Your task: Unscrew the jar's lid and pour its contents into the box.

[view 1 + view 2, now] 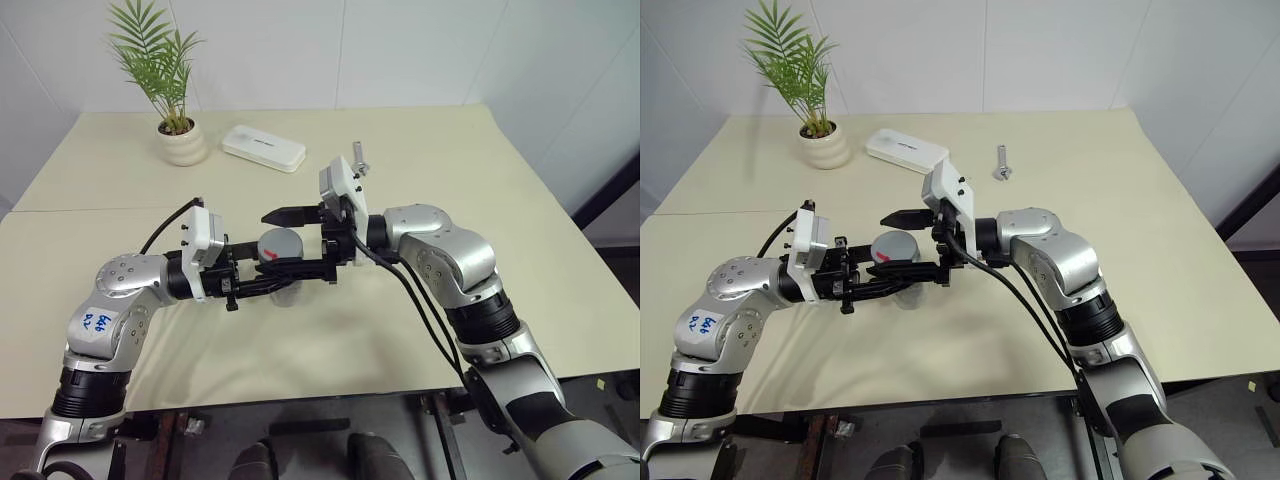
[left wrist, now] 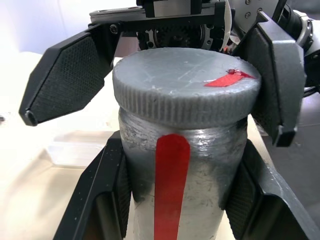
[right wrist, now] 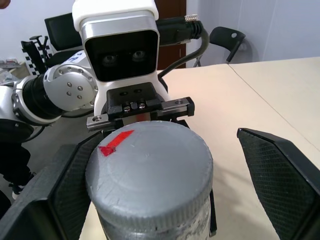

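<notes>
Here, head views: the left gripper holds the jar upright above the table; the right gripper's fingers stand spread, one on each side of the grey lid. Left wrist view: black fingers clamp the red-striped jar beneath its lid. Right wrist view: the lid sits between parted fingers, screwed on.

A blue handwritten label marks the left arm, illegible.
</notes>
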Tool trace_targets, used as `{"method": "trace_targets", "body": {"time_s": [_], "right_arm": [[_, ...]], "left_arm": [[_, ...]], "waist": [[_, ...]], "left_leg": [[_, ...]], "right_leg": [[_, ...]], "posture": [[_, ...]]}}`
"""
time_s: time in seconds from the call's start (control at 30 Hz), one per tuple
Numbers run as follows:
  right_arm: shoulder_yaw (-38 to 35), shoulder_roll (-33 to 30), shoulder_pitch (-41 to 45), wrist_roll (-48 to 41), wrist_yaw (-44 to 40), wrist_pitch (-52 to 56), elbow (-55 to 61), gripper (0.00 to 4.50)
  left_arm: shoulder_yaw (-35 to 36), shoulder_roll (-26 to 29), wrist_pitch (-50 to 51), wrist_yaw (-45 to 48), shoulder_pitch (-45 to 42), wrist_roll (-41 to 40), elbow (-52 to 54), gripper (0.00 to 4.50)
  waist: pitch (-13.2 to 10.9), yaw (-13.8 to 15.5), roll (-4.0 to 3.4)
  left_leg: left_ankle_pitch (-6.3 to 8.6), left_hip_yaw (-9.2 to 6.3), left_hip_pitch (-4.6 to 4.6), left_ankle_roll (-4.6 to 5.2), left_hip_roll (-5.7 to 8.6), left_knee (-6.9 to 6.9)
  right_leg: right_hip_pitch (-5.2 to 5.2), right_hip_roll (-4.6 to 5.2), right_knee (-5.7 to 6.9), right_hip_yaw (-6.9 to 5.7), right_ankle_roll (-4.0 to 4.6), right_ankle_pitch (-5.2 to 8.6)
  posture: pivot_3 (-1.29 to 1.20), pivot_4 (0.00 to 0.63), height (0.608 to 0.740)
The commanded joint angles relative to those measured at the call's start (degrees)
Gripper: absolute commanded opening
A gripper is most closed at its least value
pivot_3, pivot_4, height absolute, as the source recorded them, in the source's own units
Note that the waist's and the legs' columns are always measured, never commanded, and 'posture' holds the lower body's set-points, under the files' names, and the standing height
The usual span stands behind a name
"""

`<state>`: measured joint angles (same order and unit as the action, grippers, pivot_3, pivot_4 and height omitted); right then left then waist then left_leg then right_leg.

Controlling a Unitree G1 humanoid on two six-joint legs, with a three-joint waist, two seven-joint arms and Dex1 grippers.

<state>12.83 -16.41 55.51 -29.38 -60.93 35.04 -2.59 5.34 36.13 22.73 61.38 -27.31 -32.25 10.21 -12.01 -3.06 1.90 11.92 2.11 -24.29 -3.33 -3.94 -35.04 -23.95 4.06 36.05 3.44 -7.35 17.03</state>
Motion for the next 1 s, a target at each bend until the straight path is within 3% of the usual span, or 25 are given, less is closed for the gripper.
{"method": "trace_targets", "body": {"time_s": [0.03, 0.43, 0.8, 1.0], "right_arm": [[-6.7, -3.4, 0.9, -3.5, -2.5, 0.0, -0.4, 4.47], [-9.4, -12.2, 1.1, -1.1, -9.6, -4.2, -9.8, 4.47], [-5.9, -4.5, -0.4, -4.3, -3.6, 2.9, 5.1, 4.47], [-2.5, -1.3, 0.9, -2.3, 0.2, 3.9, 6.4, 4.47]], "left_arm": [[0.3, -0.1, -1.1, 1.4, 0.8, -1.5, 1.9, 2.00], [1.3, -0.6, -2.3, 1.5, 1.3, -2.2, 1.5, 2.00], [0.7, -0.5, -2.7, 1.0, 0.9, -1.1, 0.3, 2.00], [0.6, -0.3, -2.2, 0.2, 0.7, -0.8, -0.1, 2.00]], "waist": [[0.0, 0.0, 0.00], [0.0, -0.2, -0.01], [0.0, 0.0, -0.01], [0.0, 0.0, -0.01]], "left_leg": [[0.00, 0.00, 0.00, 0.00, 0.00, 0.00], [0.01, 0.00, 0.02, 0.00, 0.00, 0.01], [0.01, 0.00, 0.02, -0.01, -0.03, -0.01], [0.01, 0.00, 0.02, -0.01, -0.04, -0.01]], "right_leg": [[0.00, 0.00, -0.01, 0.00, 0.00, 0.00], [0.02, -0.02, -0.03, 0.01, 0.00, 0.00], [0.02, -0.04, 0.00, 0.02, 0.00, 0.00], [0.02, -0.05, 0.02, 0.01, 0.00, 0.00]], "posture": [[0.00, 0.150, 0.740], [0.00, 0.150, 0.740], [0.00, 0.150, 0.740], [0.00, 0.150, 0.740]]}}
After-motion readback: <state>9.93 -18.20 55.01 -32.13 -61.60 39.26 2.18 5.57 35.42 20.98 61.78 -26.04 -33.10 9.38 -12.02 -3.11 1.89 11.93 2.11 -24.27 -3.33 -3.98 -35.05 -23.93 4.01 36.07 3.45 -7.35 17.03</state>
